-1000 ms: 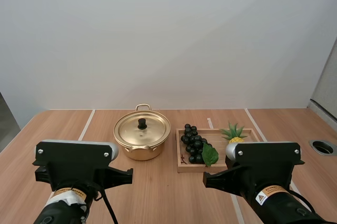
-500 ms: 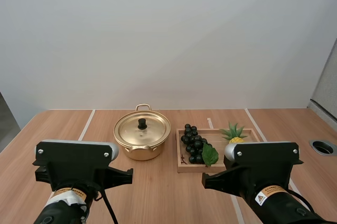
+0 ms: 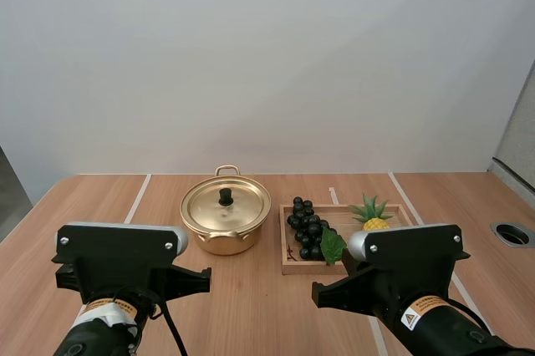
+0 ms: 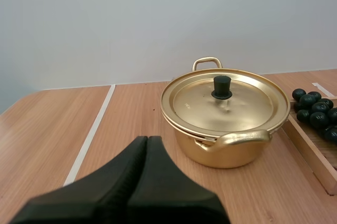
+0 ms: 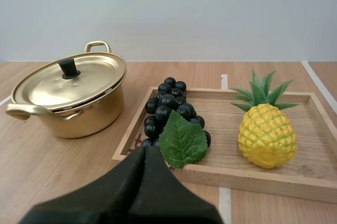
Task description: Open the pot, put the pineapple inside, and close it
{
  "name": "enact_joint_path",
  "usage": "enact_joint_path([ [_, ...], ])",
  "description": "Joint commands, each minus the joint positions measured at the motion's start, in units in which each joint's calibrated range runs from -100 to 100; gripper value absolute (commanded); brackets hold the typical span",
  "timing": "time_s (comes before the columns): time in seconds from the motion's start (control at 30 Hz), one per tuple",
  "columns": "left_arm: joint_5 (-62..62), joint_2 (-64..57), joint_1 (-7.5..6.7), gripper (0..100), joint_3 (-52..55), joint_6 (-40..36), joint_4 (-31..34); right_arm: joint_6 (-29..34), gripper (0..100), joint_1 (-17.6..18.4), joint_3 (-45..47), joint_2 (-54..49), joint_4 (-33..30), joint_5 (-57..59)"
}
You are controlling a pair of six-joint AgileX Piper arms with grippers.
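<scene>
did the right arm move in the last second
Yes. In the high view the right arm has shifted left against the wooden tray, uncovering more of the pineapple.

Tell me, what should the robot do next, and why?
Probably move the left claw forward to the knob, spreading its fingers on the way. The lid is on the pot, so the pineapple in the tray cannot go in yet, and the left claw is shut, short of the pot.
</scene>
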Motion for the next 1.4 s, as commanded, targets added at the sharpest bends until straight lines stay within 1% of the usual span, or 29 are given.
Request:
enact_joint_path([
  [0.0, -1.9, -0.2, -0.06, 0, 0.1, -0.4, -0.9, -0.5, 0, 0.2, 0.1, -0.4, 1.6, -1.3],
  [0.07, -1.9, -0.2, -0.21, 0, 0.1, -0.4, -0.9, -0.5, 0, 0.0, 0.1, -0.4, 2.3, -1.3],
  [0.2, -1.9, -0.2, -1.37, 0, 0.1, -0.4, -0.9, -0.5, 0, -0.9, 0.1, -0.4, 2.5, -1.3],
  [0.23, -1.9, -0.2, -1.48, 0, 0.1, -0.4, -0.9, -0.5, 0, -1.1, 0.1, -0.4, 2.6, -1.3],
  [0.4, -1.9, -0.2, -1.48, 0, 0.1, -0.4, -0.9, -0.5, 0, -2.1, 0.1, -0.4, 2.7, -1.3],
  [0.7, -1.9, -0.2, -1.48, 0, 0.1, -0.5, -0.9, -0.5, 0, -2.1, 0.1, -0.4, 2.7, -1.3],
  [0.77, -1.9, -0.2, -1.48, 0, 0.1, -0.5, -1.0, -0.4, 0, -2.1, 0.1, -0.4, 3.6, -1.3],
  [0.93, -4.0, -0.2, -1.48, 0, 0.1, -0.5, -5.6, -0.4, 0, -2.1, 0.1, -0.4, 4.5, -1.3],
  [1.1, -4.5, -0.2, -1.48, 0, 0.1, -0.3, -5.4, -0.4, 0, -2.8, 0.1, -0.4, 5.2, -1.3],
  [1.2, -10.1, -0.2, -1.48, 0, 0.1, -0.2, -5.2, -0.4, 0, -2.8, 0.1, -0.4, 7.5, -1.3],
  [1.37, -21.3, -0.2, -1.45, 0, 0.1, -0.2, -5.2, -0.4, 0, -2.8, 0.1, -0.4, 7.5, -1.3],
])
